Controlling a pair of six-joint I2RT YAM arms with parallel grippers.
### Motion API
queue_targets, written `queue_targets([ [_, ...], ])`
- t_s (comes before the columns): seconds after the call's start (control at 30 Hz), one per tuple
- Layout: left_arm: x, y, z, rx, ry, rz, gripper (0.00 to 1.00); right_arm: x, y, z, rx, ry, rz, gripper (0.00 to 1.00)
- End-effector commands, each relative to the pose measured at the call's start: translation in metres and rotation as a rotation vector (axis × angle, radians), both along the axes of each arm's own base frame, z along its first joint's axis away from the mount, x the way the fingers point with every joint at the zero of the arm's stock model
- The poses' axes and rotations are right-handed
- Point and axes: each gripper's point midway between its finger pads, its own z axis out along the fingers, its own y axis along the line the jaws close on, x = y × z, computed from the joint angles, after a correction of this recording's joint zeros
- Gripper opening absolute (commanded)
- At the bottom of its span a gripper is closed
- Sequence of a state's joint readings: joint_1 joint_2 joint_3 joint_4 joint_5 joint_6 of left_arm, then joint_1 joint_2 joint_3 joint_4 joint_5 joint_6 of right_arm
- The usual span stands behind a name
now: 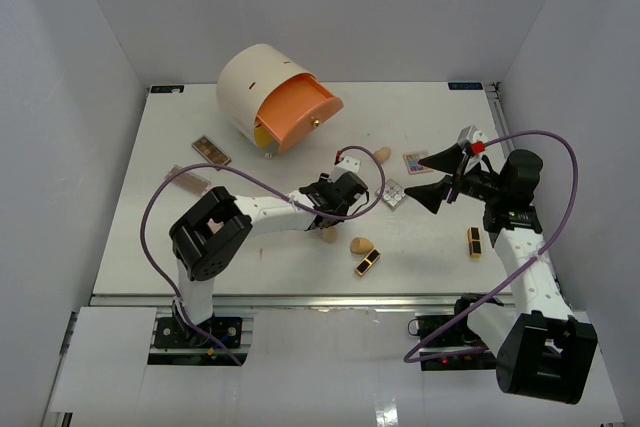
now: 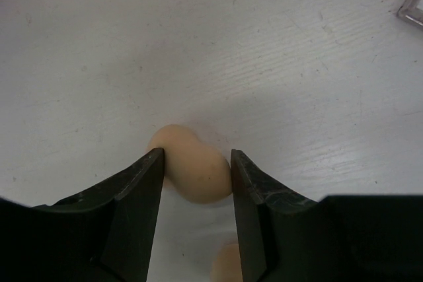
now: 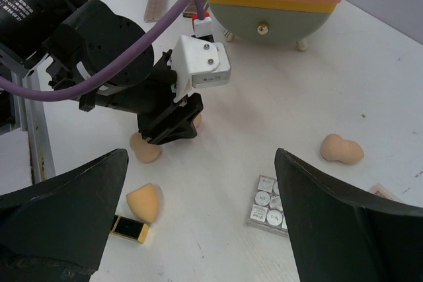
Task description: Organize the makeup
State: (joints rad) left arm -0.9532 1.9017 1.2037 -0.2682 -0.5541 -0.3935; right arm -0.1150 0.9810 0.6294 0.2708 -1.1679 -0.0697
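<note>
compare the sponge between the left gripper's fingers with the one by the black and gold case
The bracketed sponge is waisted like a peanut, the free sponge a teardrop. The first is paler, the second more orange. The first sits between the left gripper's fingers, the second untouched beside the case. Both lie on the table.

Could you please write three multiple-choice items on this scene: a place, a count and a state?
1. The tan sponge in the left wrist view lies: A) between the fingers of the left gripper; B) in the right gripper; C) on a case.
2. Black-and-gold cases in the top view: A) one; B) two; C) four.
3. The right gripper is: A) shut on a sponge; B) shut on a case; C) open and empty.
Key: 1 A, a finger stands on each side of it; 2 B, two show, lying well apart; 3 C, its fingers stand wide apart around nothing.
</note>
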Motion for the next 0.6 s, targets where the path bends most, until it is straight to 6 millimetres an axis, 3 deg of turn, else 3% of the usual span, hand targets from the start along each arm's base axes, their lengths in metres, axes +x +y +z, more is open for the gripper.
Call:
queue_targets([
  [0.0,-0.007,0.001,-0.014,0.015,0.054,-0.015,0.46,-0.001,-0.001,0.006,0.003,-0.038,0.013,0.98],
  [0.17,-0.009,0.005,-0.013,0.008,0.058,-0.009,0.2,-0.001,-0.003,0.006,0.006,-0.036,0.012,0.98],
  [0.27,-0.007,0.001,0.005,-0.024,0.034,-0.021,0.08,-0.002,-0.003,0.007,0.008,-0.038,0.01,0.98],
  [0.37,-0.007,-0.008,0.033,-0.085,0.01,-0.057,0.02,-0.002,-0.003,0.007,0.008,-0.04,0.008,0.98],
  [0.4,-0.009,-0.01,0.033,-0.092,0.017,-0.069,0.01,-0.002,-0.004,0.008,0.008,-0.04,0.007,0.98],
  [0.57,-0.017,-0.028,0.122,-0.288,-0.086,-0.162,0.0,-0.002,-0.004,0.009,0.008,-0.045,0.005,0.98],
])
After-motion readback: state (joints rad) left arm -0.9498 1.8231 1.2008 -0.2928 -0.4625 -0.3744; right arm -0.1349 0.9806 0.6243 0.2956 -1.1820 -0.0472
